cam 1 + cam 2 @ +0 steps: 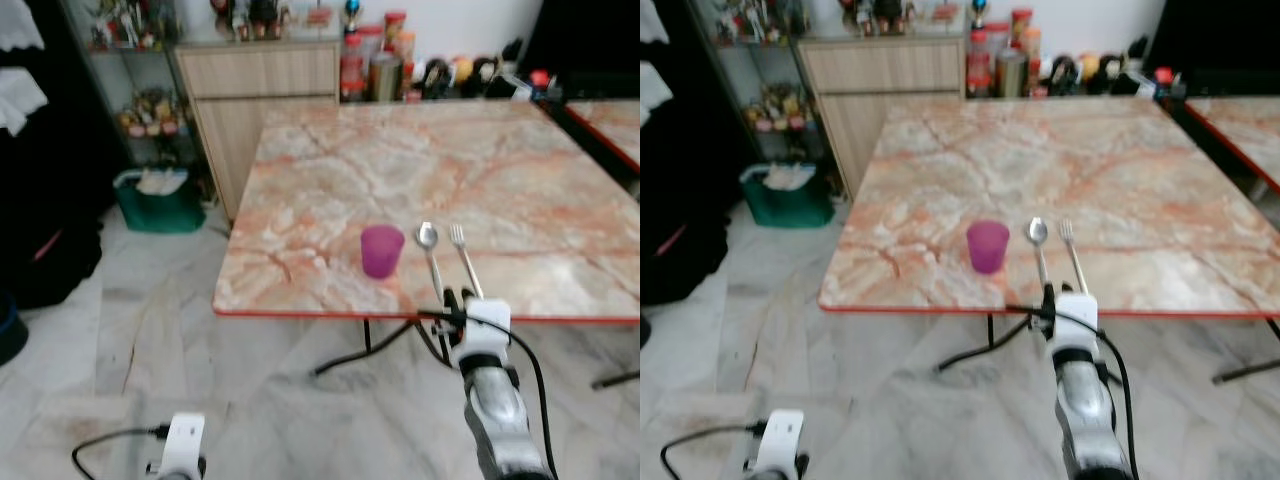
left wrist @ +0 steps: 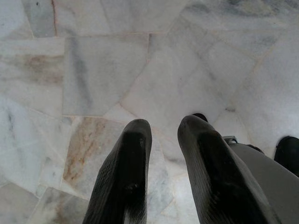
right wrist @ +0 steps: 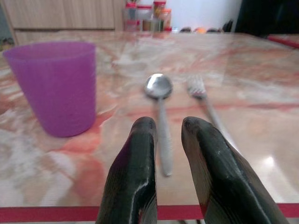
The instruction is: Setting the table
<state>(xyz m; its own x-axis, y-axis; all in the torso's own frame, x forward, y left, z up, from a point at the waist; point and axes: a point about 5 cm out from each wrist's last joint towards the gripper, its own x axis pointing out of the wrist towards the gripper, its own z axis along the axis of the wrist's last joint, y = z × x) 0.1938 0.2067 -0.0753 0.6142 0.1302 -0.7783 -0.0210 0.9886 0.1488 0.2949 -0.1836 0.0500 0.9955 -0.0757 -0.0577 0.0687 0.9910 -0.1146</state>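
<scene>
Your right hand (image 3: 166, 140) sits at the marble surface's (image 1: 520, 170) near edge, fingers slightly apart, holding nothing.
Purple cup (image 1: 382, 250), spoon (image 1: 430, 250) and fork (image 1: 463, 255) lie side by side just ahead; your left hand (image 2: 161, 140) hangs over the floor, fingers slightly apart.

Landmark: light wooden sideboard cabinet (image 1: 262, 85), against the far wall. Left of it, glass display shelf (image 1: 135, 60) with trinkets; green plastic bin (image 1: 158, 200) on the pale marble floor (image 1: 150, 330) below. Right of it, red-lidded jars (image 1: 372, 55).
</scene>
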